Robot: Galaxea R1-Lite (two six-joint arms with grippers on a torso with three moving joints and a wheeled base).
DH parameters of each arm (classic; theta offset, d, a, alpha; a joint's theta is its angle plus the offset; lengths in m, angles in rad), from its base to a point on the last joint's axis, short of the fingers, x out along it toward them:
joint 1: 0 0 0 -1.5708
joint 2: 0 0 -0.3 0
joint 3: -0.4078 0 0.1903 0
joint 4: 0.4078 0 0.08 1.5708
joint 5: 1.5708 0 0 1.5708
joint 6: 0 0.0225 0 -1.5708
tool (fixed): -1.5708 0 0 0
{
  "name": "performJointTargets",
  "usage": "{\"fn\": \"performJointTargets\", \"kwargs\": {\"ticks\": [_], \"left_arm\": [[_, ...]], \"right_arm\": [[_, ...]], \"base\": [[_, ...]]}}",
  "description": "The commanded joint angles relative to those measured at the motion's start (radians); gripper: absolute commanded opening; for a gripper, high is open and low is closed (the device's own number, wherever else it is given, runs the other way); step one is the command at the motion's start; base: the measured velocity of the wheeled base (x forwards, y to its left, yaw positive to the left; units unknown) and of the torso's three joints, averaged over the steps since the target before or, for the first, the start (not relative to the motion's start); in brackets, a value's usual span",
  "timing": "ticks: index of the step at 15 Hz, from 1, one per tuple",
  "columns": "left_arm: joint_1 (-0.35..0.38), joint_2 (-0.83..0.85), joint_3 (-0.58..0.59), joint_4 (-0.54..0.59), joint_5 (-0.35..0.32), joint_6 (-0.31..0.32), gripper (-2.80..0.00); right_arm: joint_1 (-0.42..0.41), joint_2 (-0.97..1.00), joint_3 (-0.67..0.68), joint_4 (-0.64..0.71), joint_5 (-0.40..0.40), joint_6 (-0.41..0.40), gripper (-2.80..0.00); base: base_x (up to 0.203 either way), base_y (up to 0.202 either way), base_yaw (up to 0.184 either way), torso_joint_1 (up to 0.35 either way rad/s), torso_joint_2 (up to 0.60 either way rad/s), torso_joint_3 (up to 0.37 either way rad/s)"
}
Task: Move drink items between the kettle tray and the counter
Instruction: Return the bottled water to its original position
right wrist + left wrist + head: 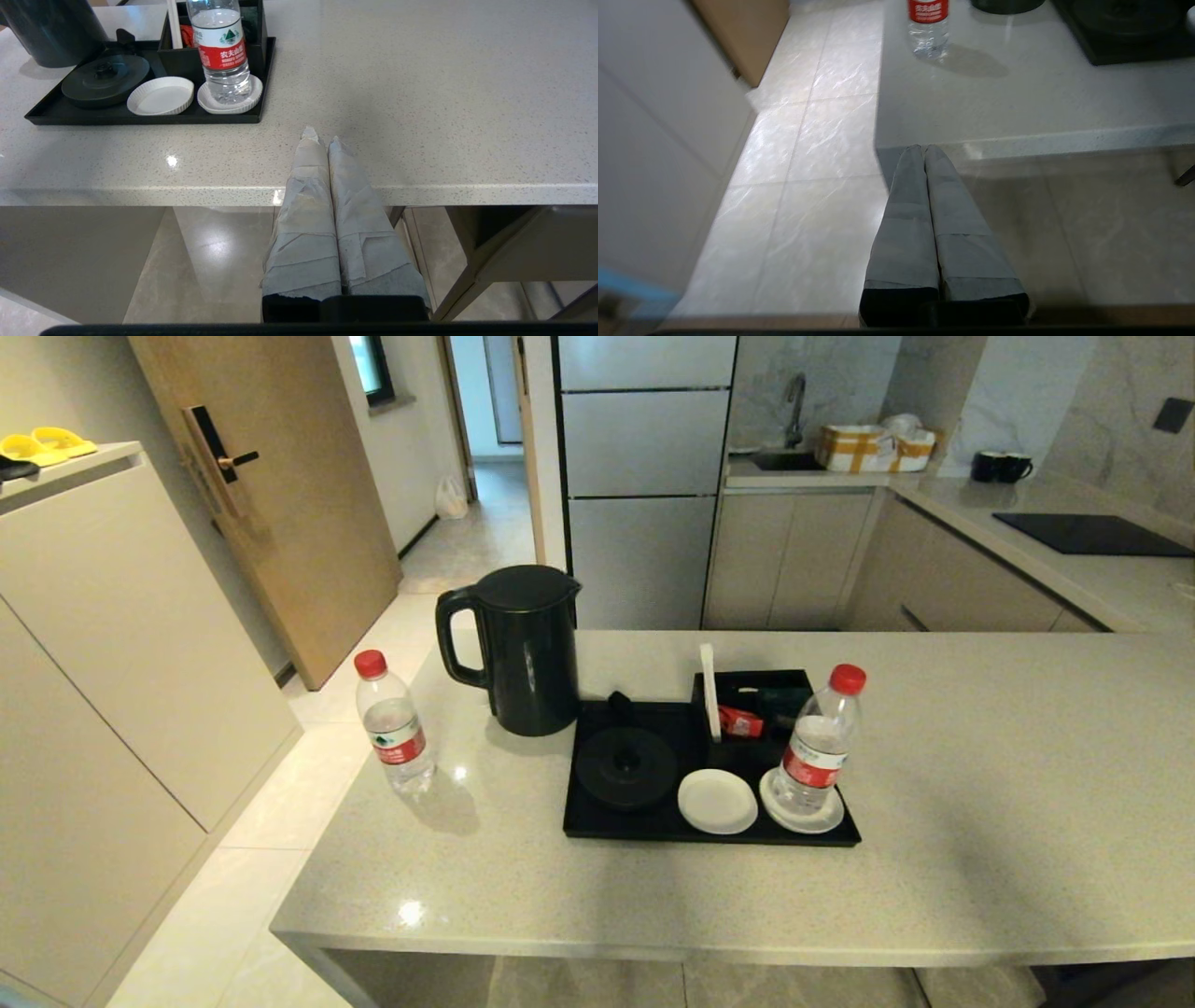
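Observation:
The black kettle (518, 649) stands on the beige counter (653, 887), just left of the black kettle tray (597, 821) and off its round base (625, 767). One red-capped water bottle (396, 725) stands on the counter at the left. A second bottle (820, 747) stands on the tray's right saucer (827, 818); the left saucer (717, 801) is bare. My left gripper (923, 148) is shut and empty, hanging below the counter's front left corner. My right gripper (321, 136) is shut and empty at the counter's front edge, right of the tray (140, 116). Neither arm shows in the head view.
Sachets (742, 721) and a white card (709, 691) sit in the tray's rear compartment. Beyond the counter are a fridge (644, 476), a farther counter with a black hob (1092, 534), a sink and a box (873, 446). Left of the counter are tiled floor and a cabinet (103, 644).

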Motion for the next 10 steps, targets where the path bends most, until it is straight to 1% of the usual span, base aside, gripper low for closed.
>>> {"fn": "performJointTargets", "kwargs": {"ticks": [1,9,10], "left_arm": [[0.002,-0.007,0.074,-0.113,-0.022,-0.034,-2.80],[0.000,-0.007,0.074,-0.112,-0.019,-0.052,-2.80],[0.000,-0.007,0.074,-0.112,-0.008,-0.055,-2.80]], "right_arm": [[0.001,-0.002,0.000,0.000,0.000,0.001,-2.80],[0.001,-0.002,0.001,0.000,0.000,-0.001,-2.80],[0.001,-0.002,0.001,0.000,0.000,0.001,-2.80]], "base": [[0.000,0.000,0.000,0.000,0.00,0.000],[0.000,0.000,0.000,0.000,0.00,0.000],[0.000,0.000,0.000,0.000,0.00,0.000]]}}
